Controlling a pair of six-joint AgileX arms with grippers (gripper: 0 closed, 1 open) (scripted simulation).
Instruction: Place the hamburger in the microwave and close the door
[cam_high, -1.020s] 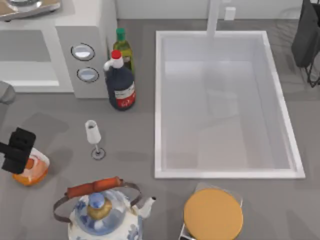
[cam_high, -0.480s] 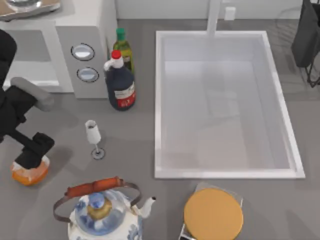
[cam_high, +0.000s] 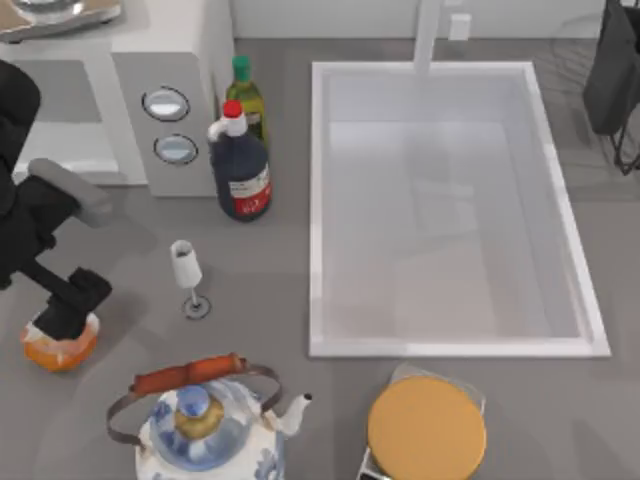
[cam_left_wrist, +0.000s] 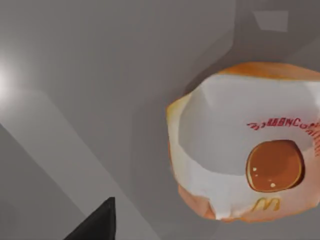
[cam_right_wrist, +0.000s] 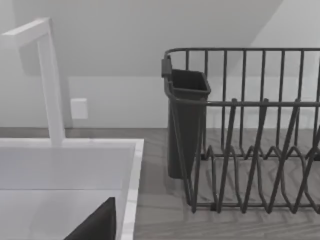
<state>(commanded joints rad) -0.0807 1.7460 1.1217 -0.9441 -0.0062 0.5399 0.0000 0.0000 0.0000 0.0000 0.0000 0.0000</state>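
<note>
The hamburger (cam_high: 52, 350), a small orange bun in a white wrapper, lies on the grey counter near the top view's left edge. My left gripper (cam_high: 64, 320) hangs open right over it, covering its upper part. In the left wrist view the hamburger (cam_left_wrist: 240, 150) looms close, and one dark fingertip (cam_left_wrist: 97, 225) stands apart from it. The white microwave (cam_high: 170, 60) stands at the back left, with its two-dial panel (cam_high: 168, 125) and grey cavity floor (cam_high: 45, 90) showing. The door is out of view. One dark fingertip (cam_right_wrist: 97, 225) of my right gripper shows, parked by the sink.
A wine glass (cam_high: 187, 275) stands right of the hamburger, and a blue-white kettle (cam_high: 205, 425) sits in front. Two bottles (cam_high: 240, 165) stand beside the microwave. A white sink (cam_high: 450, 210) fills the middle, with a yellow disc (cam_high: 427, 428) in front and a dark dish rack (cam_right_wrist: 250, 135) at the back right.
My left arm has swung in from the left edge, and its gripper has shifted slightly right over the hamburger. Little has moved in the last half second.
</note>
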